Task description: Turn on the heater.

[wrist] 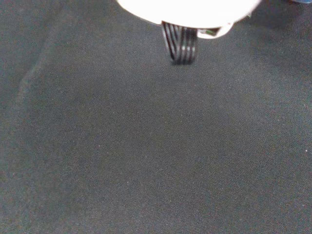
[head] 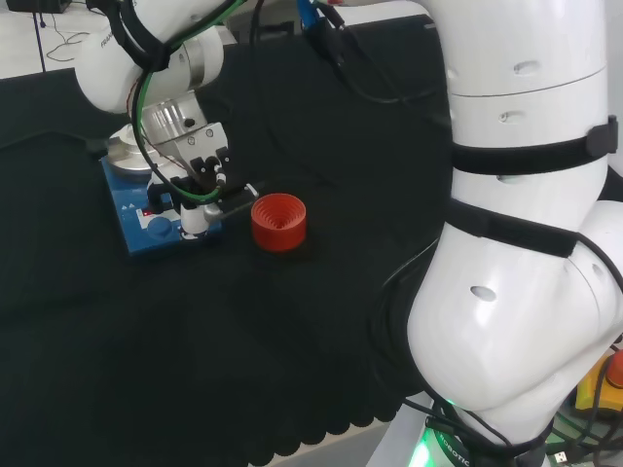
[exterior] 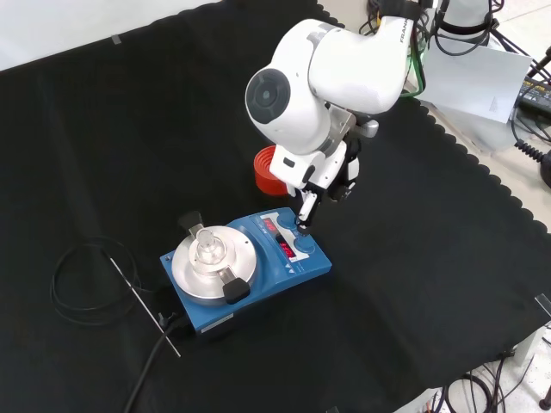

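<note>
I have the hand [exterior: 320, 185] at centre frame, one straight finger on the heater [exterior: 250, 267] panel to press its switch.

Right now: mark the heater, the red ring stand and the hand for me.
heater [exterior: 297, 274]: front view, on its blue front panel beside the display.
red ring stand [head: 279, 221]: head view, on its ribbed inner face.
hand [exterior: 305, 209]: front view, on the finger reaching down to the heater's panel.

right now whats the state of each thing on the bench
heater: upright, red display lit, small glass vessel on its plate
hand: one straight finger reaching down to the heater's front panel
red stand: upright, bare, beside the heater
cable: coiled on the cloth
</note>
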Motion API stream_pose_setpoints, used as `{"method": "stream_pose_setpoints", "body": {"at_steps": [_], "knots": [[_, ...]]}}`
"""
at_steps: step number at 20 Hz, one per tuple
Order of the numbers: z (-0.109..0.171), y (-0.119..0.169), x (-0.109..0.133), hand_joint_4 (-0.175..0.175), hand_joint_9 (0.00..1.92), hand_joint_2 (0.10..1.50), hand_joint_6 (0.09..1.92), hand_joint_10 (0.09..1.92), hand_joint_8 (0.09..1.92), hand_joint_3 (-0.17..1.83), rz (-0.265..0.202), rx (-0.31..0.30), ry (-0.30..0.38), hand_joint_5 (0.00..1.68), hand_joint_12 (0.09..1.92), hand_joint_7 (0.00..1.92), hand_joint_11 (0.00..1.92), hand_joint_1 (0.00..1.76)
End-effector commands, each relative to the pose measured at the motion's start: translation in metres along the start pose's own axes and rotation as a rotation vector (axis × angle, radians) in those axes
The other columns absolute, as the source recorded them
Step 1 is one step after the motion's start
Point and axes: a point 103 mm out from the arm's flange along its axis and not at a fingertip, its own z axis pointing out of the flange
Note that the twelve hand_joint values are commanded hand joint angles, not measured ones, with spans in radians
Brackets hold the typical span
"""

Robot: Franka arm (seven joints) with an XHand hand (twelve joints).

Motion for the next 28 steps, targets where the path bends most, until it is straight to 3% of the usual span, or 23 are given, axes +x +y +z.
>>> {"method": "stream_pose_setpoints", "body": {"at_steps": [1, 28], "knots": [[0.0029, 0.0025, -0.0043, -0.034, 1.45, 0.71, 0.6, 1.49, 1.69, 1.02, 0.006, 0.015, -0.003, 0.24, 1.33, 1.4, 1.02, 1.41], [0.0098, 0.0113, -0.0021, -0.035, 1.45, 0.71, 0.59, 1.49, 1.69, 1.03, -0.003, 0.035, -0.02, 0.26, 1.33, 1.39, 1.02, 1.41]]}}
